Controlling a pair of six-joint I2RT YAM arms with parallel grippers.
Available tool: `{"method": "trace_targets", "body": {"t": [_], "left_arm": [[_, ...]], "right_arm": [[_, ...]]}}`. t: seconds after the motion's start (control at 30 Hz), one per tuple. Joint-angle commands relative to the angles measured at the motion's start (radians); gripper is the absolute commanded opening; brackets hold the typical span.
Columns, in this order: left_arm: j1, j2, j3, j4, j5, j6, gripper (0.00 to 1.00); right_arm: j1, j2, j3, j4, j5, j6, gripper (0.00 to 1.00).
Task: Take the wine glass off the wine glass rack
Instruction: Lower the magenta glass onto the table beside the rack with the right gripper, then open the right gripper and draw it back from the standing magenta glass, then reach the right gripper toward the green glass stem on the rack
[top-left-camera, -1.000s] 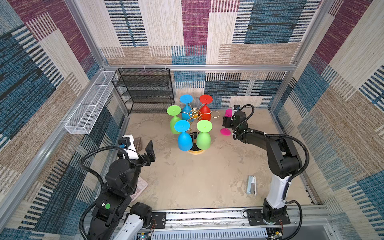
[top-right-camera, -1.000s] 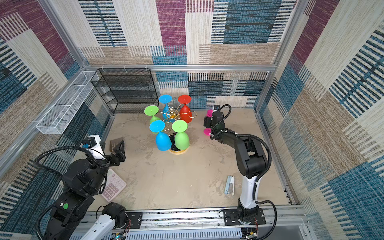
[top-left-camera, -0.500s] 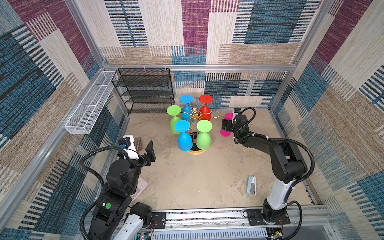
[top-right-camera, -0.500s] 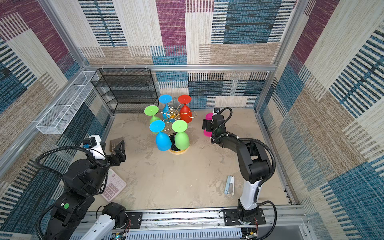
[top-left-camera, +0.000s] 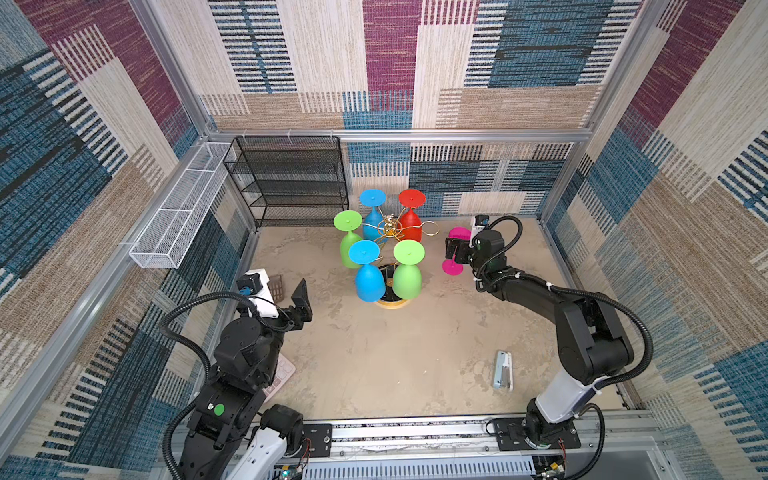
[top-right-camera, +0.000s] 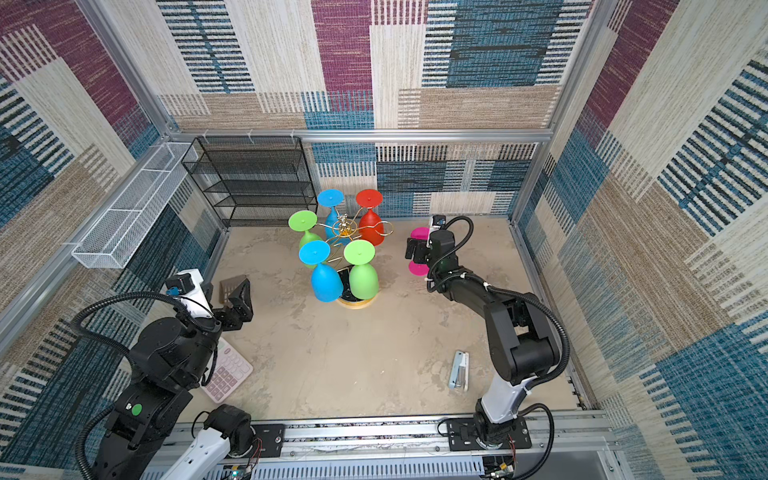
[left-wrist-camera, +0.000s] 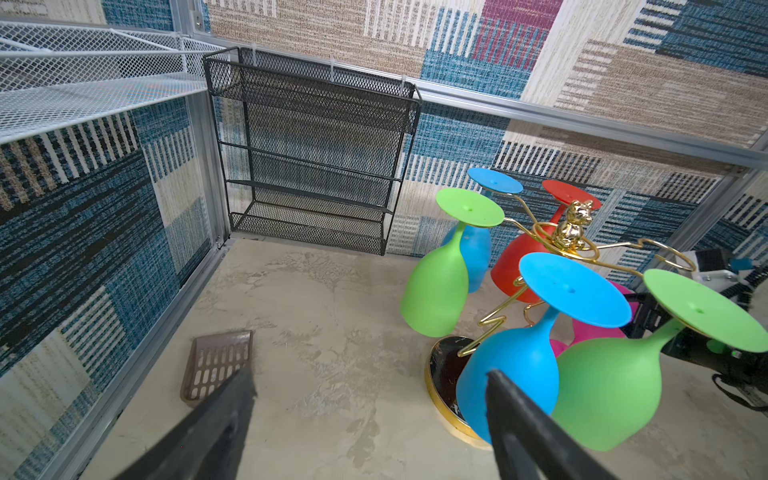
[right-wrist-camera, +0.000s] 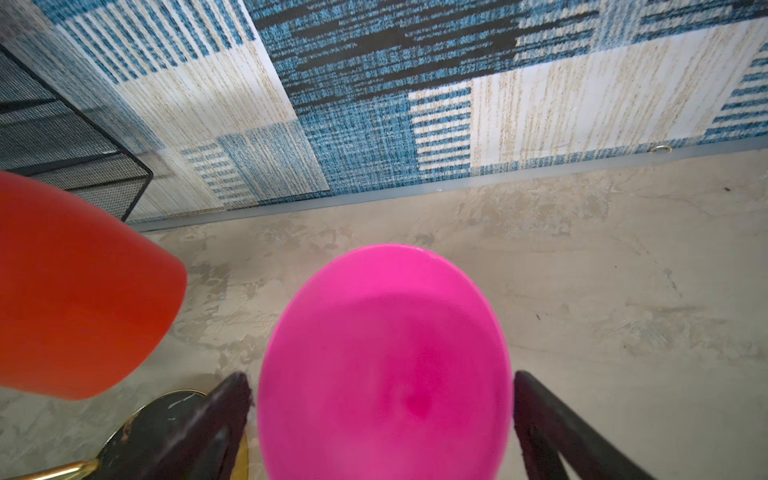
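Five glasses (top-left-camera: 368, 282) hang on the wine glass rack (top-left-camera: 388, 227); right fingers (right-wrist-camera: 552, 428) flank the pink wine glass (right-wrist-camera: 382, 357), released; left fingers (left-wrist-camera: 523, 424) spread.

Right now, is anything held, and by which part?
Nothing in the left gripper. The right gripper straddles the pink wine glass at its bowl; it is open and does not grip.

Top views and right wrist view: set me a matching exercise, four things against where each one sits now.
Things:
1. pink wine glass
2. red wine glass
3. calculator
4. white wire basket

Places:
A. hanging bowl-down on the wine glass rack
B. fixed above the table, at the left of both top views
C. inside the right hand, beside the rack
D. flat on the table, partly under the left arm

Pairs: 1-C, 2-A, 3-D, 4-B
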Motion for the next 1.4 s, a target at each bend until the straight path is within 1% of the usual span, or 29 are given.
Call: {"method": "trace_targets", "body": {"t": [0.0,0.17,0.27,0.37,0.47,0.53,0.6,0.73,0.8,0.9,1.03,1.17,1.37], "left_arm": [[0.001,0.008,-0.003,0.047,-0.014,-0.020,0.89],[0.001,0.039,0.007,0.061,-0.013,-0.046,0.89],[0.001,0.065,0.015,0.076,-0.002,-0.066,0.89],[0.001,0.089,0.021,0.095,0.015,-0.083,0.89],[0.002,0.114,0.022,0.128,0.048,-0.094,0.89],[0.004,0.133,0.031,0.137,0.072,-0.098,0.89],[0.007,0.152,0.042,0.137,0.097,-0.103,0.89],[0.017,0.164,0.053,0.132,0.146,-0.118,0.89],[0.023,0.164,0.052,0.133,0.167,-0.127,0.89],[0.030,0.168,0.050,0.134,0.205,-0.134,0.89],[0.036,0.173,0.049,0.129,0.248,-0.144,0.88],[0.039,0.171,0.042,0.126,0.265,-0.158,0.88],[0.040,0.170,0.039,0.119,0.282,-0.162,0.88]], "right_arm": [[0.002,-0.048,-0.006,-0.010,-0.032,0.020,0.99],[0.002,-0.153,-0.039,-0.058,-0.014,0.025,0.99],[0.001,-0.274,-0.078,-0.109,-0.012,0.021,0.99],[0.001,-0.423,-0.096,-0.207,-0.022,0.022,0.99],[0.001,-0.575,-0.105,-0.290,-0.096,0.032,0.98],[0.001,-0.642,-0.084,-0.353,-0.215,0.044,0.93],[0.001,-0.667,-0.051,-0.408,-0.332,0.080,0.88],[0.002,-0.682,-0.044,-0.413,-0.562,0.188,0.76],[0.002,-0.675,-0.051,-0.394,-0.653,0.240,0.72],[0.011,-0.664,-0.068,-0.346,-0.739,0.306,0.65],[0.063,-0.633,-0.067,-0.318,-0.751,0.340,0.60],[0.121,-0.581,-0.062,-0.274,-0.732,0.373,0.56],[0.138,-0.521,-0.046,-0.204,-0.751,0.426,0.50]]}}
